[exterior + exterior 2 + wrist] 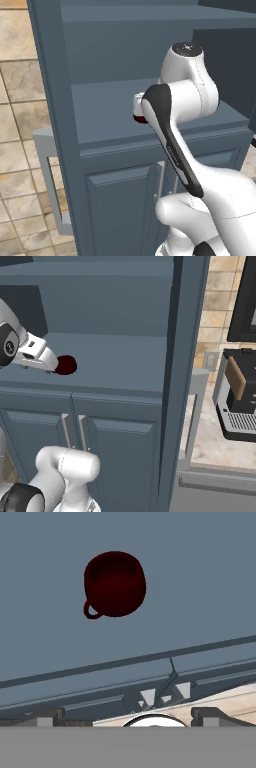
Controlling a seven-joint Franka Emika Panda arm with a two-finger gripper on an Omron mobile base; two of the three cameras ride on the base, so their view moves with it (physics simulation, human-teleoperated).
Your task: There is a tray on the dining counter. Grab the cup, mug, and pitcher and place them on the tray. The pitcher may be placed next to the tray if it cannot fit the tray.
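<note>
1. Nearest, the two-finger gripper (125, 717) shows in the hand view as two small dark finger tips (47, 716) set far apart at the bottom, jaws spread wide with nothing between them.
2. Just beyond the tips, in the hand view, the front lip of the dark blue-grey cabinet shelf (200, 587) crosses as a slanted band, with the seam between the two doors below it.
3. From the left base view, the white arm with dark joints reaches over that front lip, its wrist hanging above the shelf surface (105, 112).
4. Farther in, the small squat dark maroon mug (115, 584) with a little loop handle sits on the flat shelf, ahead of the gripper and apart from it; the handle points toward the lower left of the hand view.
5. In the right base view the mug (66, 365) lies just beside the end of the white hand, on its right, near the shelf's front edge; whether they touch cannot be told there.
6. Around the mug the shelf is bare to the right, up to the upright cabinet post (182, 356).
7. Overhead, an upper shelf board (150, 12) closes the bay, and the back wall (100, 306) stands well behind the mug.
</note>
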